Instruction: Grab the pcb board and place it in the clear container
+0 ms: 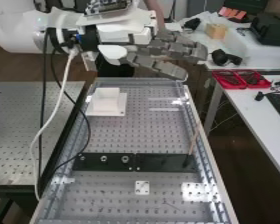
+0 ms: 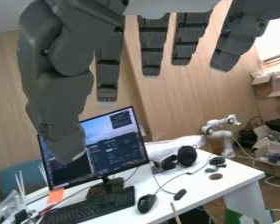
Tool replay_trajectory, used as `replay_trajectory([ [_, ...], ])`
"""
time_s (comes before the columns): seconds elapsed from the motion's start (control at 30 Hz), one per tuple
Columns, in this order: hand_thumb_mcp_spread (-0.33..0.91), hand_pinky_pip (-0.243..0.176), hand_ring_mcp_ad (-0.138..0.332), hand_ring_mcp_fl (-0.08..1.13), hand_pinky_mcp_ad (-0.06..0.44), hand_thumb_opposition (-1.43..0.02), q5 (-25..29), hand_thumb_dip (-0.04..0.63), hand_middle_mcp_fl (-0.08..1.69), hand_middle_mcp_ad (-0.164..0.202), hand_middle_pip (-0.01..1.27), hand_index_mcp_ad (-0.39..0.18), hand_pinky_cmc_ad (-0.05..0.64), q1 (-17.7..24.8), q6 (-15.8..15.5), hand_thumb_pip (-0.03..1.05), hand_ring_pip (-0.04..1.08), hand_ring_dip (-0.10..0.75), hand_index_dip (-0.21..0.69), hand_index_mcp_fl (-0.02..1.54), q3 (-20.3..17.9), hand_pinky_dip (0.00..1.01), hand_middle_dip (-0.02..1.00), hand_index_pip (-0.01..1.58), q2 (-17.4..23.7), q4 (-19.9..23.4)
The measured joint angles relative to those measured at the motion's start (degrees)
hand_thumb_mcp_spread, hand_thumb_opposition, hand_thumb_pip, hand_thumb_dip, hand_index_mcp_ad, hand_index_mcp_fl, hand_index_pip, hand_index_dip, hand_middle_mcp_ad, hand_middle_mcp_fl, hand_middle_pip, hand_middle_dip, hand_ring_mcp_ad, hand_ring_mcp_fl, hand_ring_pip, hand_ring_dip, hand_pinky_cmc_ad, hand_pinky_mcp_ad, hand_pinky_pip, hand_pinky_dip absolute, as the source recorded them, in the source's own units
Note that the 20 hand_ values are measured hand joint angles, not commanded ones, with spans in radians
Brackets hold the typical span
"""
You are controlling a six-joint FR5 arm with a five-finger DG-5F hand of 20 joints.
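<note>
The hand (image 1: 170,49) is held above the bench's far end, its fingers straight and nothing between them. In the wrist view the hand (image 2: 154,45) also has its fingers extended, with the thumb apart from them. Two dark flat boards (image 1: 165,162) lie end to end across the perforated bench, the left one with several round metal parts. A small pale square plate (image 1: 142,187) lies nearer the view's bottom. I cannot tell which of these is the pcb board, and I cannot make out the clear container with certainty.
A white block on a white plate (image 1: 117,111) stands on the bench's far left. A thin stick (image 1: 194,140) rises near the right rail. Red trays (image 1: 240,79) sit on the side table. A monitor (image 2: 101,150) and headphones (image 2: 186,156) stand on a white desk.
</note>
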Motion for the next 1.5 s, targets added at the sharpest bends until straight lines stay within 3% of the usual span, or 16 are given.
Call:
replay_trajectory([
  [0.43,0.54,-0.059,0.099,0.02,0.262,-0.82,4.42,0.295,0.12,0.058,0.14,-0.209,0.347,0.76,-0.32,0.30,0.12,0.056,0.513,0.54,1.53,0.16,0.20,0.09,-1.31,-3.44],
  [1.2,0.54,-0.059,0.099,0.02,0.262,-0.82,4.81,0.295,0.12,0.058,0.14,-0.209,0.347,1.23,0.32,0.30,0.12,0.052,0.513,0.54,2.42,0.16,0.20,0.09,-2.43,-3.53],
  [1.5,0.54,-0.059,0.099,0.02,0.265,-0.82,1.78,0.295,0.12,0.058,0.14,-0.209,0.347,0.13,-0.44,0.30,0.12,0.052,0.513,0.54,2.94,0.16,0.20,0.09,-2.84,-2.90],
])
